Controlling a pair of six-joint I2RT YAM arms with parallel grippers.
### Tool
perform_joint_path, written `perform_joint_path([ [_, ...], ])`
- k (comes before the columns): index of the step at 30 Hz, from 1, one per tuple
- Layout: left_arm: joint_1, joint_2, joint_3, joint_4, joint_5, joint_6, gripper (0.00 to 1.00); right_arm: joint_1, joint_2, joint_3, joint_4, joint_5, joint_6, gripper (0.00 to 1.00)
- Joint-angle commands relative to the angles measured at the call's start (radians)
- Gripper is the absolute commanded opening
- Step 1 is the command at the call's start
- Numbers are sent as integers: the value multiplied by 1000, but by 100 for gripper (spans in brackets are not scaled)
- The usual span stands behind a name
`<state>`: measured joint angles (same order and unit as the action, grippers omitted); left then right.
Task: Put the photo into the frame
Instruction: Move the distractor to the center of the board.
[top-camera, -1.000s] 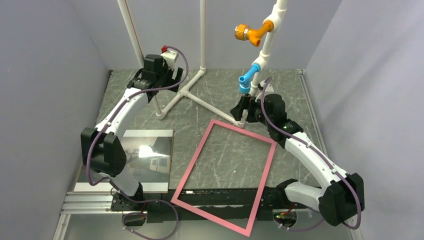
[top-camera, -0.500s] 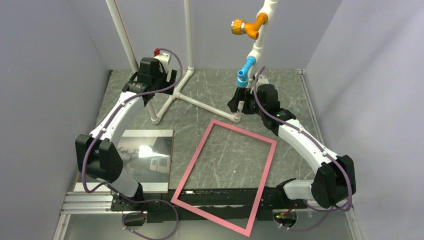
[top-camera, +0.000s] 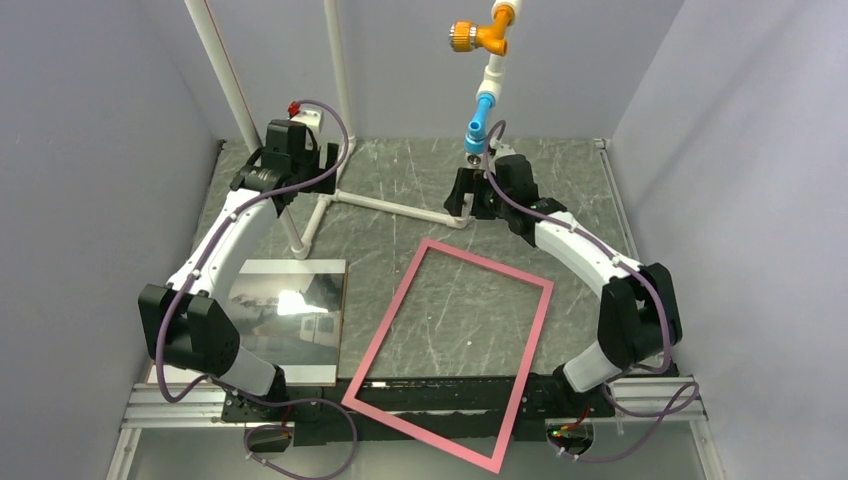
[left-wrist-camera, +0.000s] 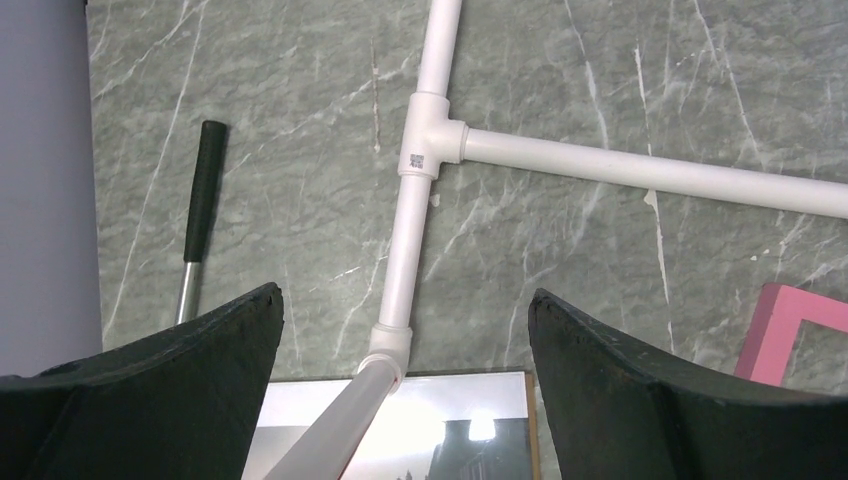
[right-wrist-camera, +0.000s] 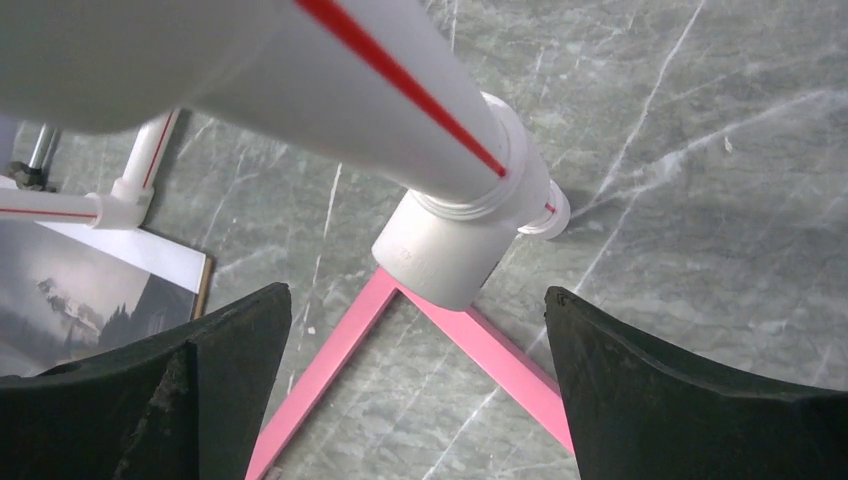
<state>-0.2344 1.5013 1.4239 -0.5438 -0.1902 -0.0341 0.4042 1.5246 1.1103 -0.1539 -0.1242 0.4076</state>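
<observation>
While beside frame (top-camera: 385, 320), photo (top-camera: 300, 310) well apart from left end effector (left-wrist-camera: 405, 300) and right end effector (right-wrist-camera: 418, 300), both agape.

A white pipe stand (top-camera: 390, 205) with an orange fitting (top-camera: 470, 36) and a blue fitting (top-camera: 478, 125) stood on the grey marble table (top-camera: 570, 180). A black-handled rod (left-wrist-camera: 205, 190) lay nearby.

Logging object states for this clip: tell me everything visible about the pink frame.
The frame is a thin pink rectangle lying flat, skewed, on the grey marbled table, which shows through its opening. Its near end crosses the black rail by the arm bases. Nothing grips it. A foot of the white pipe stand sits at its far corner; contact cannot be told. The photo lies apart, to its left.
</observation>
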Motion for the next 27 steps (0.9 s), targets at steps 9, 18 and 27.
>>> perform_joint_path([
  [9, 70, -64, -37, -80, -67, -35, 96, 5, 163, 161, 12, -92, -6, 100],
  [18, 127, -53, -31, -89, -52, -24, 96, 7, 238, 221, 21, -132, 11, 100],
  [27, 170, -68, -44, -87, -56, -23, 96, 7, 323, 310, 32, -197, 55, 100],
])
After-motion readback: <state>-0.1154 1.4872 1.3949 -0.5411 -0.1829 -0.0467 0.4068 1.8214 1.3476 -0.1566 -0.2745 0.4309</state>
